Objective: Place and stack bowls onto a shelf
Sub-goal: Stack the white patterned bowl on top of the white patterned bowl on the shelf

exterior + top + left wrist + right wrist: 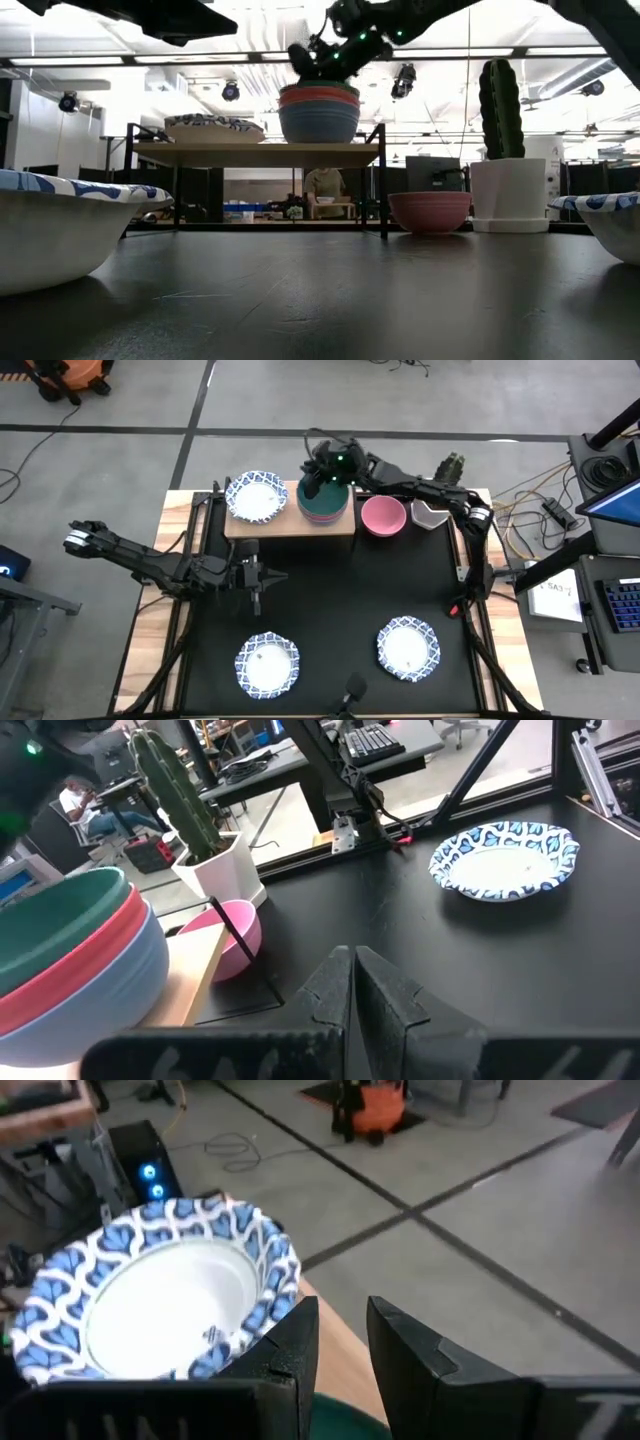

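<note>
Black matting (pixel 340 600) covers a wooden desk (pixel 145 640) on a grey workshop floor, where a low light-wood shelf (pixel 290 523) on thin black legs stands along the far edge. On the shelf's left end sits a white bowl with a blue patterned rim (pixel 256 495); just beside it, at the right end, rises a stack of three plain bowls (pixel 319 110), grey-blue at the bottom, red in the middle and dark green on top. The right hand (pixel 325 478) hovers directly over that stack, its fingers parted by a narrow gap with nothing between them, the green rim just below in the right wrist view. A pink bowl (pixel 383 516) rests on the mat just beside the shelf's right end, with a white pot holding a cactus (pixel 502 150) next to it. The left hand (pixel 256 575) is near the mat's centre-left, below the shelf in the high view, its fingers pressed together and holding nothing. Two more blue-rimmed bowls lie well apart on the near side of the mat, one at left (pixel 267 664) and one at right (pixel 408 648). Beyond the desk, a seated person (pixel 85 805) is visible in the room behind.
</note>
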Tool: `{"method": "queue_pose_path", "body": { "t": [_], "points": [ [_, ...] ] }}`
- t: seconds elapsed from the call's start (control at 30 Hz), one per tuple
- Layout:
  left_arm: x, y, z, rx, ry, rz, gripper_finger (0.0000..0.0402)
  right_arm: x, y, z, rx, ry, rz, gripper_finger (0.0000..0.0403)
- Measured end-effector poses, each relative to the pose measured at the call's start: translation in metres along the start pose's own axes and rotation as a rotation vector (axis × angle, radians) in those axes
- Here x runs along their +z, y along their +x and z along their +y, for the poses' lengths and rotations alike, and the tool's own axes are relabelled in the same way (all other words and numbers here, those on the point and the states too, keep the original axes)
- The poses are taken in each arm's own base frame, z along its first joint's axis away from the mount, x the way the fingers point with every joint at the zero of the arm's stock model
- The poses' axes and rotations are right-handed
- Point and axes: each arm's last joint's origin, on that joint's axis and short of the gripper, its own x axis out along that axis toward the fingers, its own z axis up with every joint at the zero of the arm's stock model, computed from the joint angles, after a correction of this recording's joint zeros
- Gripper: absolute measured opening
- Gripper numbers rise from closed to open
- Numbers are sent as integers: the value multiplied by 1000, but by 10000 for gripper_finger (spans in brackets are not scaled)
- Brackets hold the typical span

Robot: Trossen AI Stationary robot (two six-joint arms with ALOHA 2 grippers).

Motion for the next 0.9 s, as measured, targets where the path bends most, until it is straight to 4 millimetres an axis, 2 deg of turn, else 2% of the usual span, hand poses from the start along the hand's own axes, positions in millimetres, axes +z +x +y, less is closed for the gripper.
{"method": "queue_pose_path", "body": {
  "t": [0.23,0.33,0.43,0.53,0.6,0.73,0.9],
  "points": [
    [0,0,0,0,0,0,0,2,-1,1,-22,-13,-19,79],
    [0,0,0,0,0,0,0,12,-12,3,-15,-21,-50,79],
    [0,0,0,0,-6,-1,0,26,-33,11,5,-53,-84,79],
    [2,0,1,1,-30,-5,0,34,-54,30,63,-120,-96,79],
    [4,0,1,3,-63,-13,0,30,-67,48,117,-163,-89,79],
    [6,0,2,2,-173,-17,0,14,-97,81,211,-245,-64,79],
    [0,2,-1,-4,-282,16,0,-14,-143,110,315,-287,-31,79]
  ]
}}
